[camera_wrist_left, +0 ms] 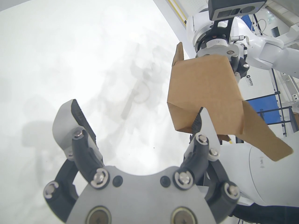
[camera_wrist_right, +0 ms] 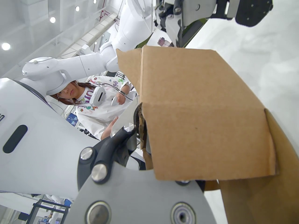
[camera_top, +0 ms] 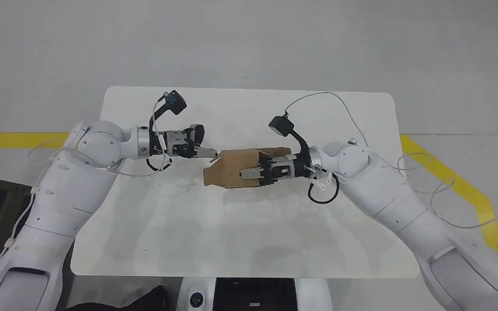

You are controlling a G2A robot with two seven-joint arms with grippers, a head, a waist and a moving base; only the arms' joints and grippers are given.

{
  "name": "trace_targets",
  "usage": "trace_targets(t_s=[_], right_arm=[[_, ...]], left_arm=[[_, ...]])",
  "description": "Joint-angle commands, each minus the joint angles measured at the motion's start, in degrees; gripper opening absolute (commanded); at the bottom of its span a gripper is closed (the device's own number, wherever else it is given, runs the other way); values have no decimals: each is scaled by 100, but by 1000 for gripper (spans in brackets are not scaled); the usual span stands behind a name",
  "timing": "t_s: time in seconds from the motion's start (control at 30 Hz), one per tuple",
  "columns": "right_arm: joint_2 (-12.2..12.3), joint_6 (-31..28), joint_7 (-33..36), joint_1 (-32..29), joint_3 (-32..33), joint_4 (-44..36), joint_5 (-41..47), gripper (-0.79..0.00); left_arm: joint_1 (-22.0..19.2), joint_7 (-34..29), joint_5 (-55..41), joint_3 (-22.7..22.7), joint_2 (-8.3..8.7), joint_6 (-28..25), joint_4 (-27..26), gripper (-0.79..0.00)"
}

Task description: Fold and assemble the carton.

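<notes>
My right gripper point(camera_top: 250, 172) clamps the carton point(camera_wrist_left: 205, 89), and my left gripper point(camera_wrist_left: 139, 105) stands wide open, empty, just beside its near end.

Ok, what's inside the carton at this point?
The carton hides its inside behind its own brown walls, so any contents cannot be seen. The right gripper holds it from one end; the open left gripper sits beside the other end.

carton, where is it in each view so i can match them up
Top view: carton over the middle of the white table, right gripper on it.
Left wrist view: just past one fingertip of the open left gripper.
Right wrist view: close up, clamped in the right gripper.
Shared landmark: the white table.
</notes>
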Motion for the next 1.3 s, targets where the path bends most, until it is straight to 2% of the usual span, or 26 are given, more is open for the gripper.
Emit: trace_targets(t_s=[0.0, 0.63, 1.0, 1.27], right_arm=[[1, 0, 0, 35, -12, 40, -118, -785], [-162, -152, -152, 199, -247, 174, -95, -785], [-196, -207, -208, 220, -296, 238, 1, -785], [-159, -424, -425, 177, -63, 719, -40, -785]], left_arm=[[24, -18, -19, -7, 5, -6, -59, 0], [165, -72, -23, -48, 41, 41, -332, 0], [161, -93, -91, -43, 42, 64, -328, 0], [105, -112, -239, -227, 80, 56, -132, 0]])
